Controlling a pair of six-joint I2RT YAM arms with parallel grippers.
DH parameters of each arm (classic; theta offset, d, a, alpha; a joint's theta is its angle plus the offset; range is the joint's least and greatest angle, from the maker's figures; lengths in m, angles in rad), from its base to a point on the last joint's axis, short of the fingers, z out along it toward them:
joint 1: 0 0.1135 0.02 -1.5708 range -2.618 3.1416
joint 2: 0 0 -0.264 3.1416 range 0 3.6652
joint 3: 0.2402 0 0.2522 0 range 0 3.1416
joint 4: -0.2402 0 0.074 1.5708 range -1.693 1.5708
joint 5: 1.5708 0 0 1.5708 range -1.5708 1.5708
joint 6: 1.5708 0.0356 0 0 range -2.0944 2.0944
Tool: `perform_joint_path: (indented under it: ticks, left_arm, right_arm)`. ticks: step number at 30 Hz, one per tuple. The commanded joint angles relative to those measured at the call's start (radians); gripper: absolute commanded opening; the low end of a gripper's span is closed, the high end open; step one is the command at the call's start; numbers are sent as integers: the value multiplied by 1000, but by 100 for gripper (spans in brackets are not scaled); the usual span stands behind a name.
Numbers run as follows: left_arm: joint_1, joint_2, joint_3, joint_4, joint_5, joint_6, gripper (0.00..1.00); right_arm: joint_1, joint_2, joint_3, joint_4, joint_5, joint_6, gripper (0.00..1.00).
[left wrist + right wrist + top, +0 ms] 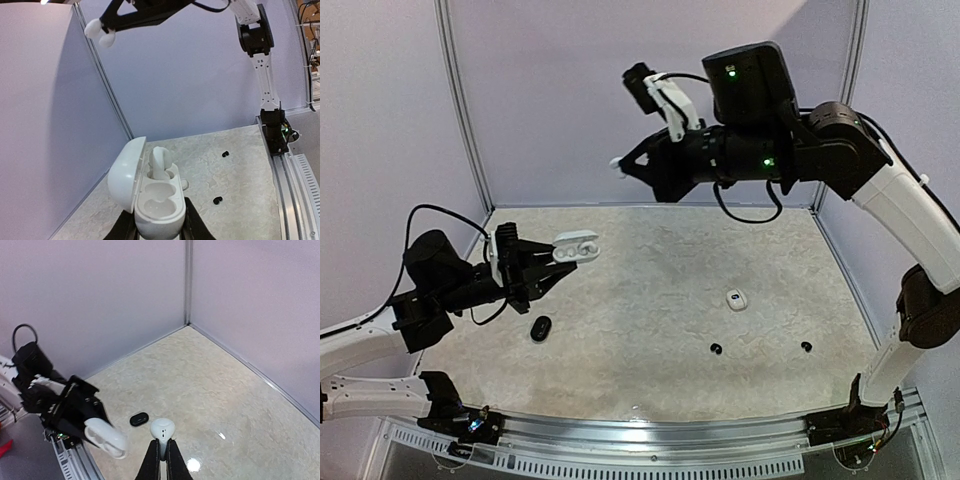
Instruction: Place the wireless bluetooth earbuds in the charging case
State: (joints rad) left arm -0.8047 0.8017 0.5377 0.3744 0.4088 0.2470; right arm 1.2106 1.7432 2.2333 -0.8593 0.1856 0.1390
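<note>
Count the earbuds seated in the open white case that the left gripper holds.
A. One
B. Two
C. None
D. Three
A: the left wrist view shows one white earbud standing in the far well of the open case, while the near well is bare.

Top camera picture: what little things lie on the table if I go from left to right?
black case → black earbud → small white case → second black earbud
</note>
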Motion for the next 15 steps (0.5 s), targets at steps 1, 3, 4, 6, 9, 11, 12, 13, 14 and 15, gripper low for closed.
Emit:
perform_joint_path:
  ticks: [1, 3, 4, 6, 9, 11, 12, 13, 14, 15]
  left_arm:
    - [-17, -13, -54, 127, 67, 18, 0]
    - [-17, -5, -70, 167, 120, 7, 0]
    - [-17, 1, -77, 186, 133, 3, 0]
    - [-17, 12, -89, 214, 145, 14, 0]
    - [-17, 20, -98, 235, 166, 60, 0]
    - [-17, 21, -100, 242, 189, 80, 0]
    - [-17, 22, -99, 248, 199, 78, 0]
    - [-17, 23, -101, 253, 210, 74, 0]
    - [-17, 29, -101, 259, 221, 63, 0]
    - [-17, 32, -101, 262, 228, 47, 0]
  right_arm:
    - [-57, -64, -90, 22, 66, 154, 0]
    - [-90, -71, -103, -9, 69, 194, 0]
    - [-105, -70, -108, -25, 74, 224, 0]
    - [-122, -69, -117, -48, 92, 261, 0]
    - [-129, -64, -121, -97, 139, 297, 0]
    - [-147, -61, -130, -137, 157, 346, 0]
    - [-157, -62, -139, -154, 161, 368, 0]
    - [-167, -64, -152, -172, 171, 399, 0]
    - [-175, -65, -166, -194, 187, 424, 0]
    - [-182, -66, -181, -211, 199, 467, 0]
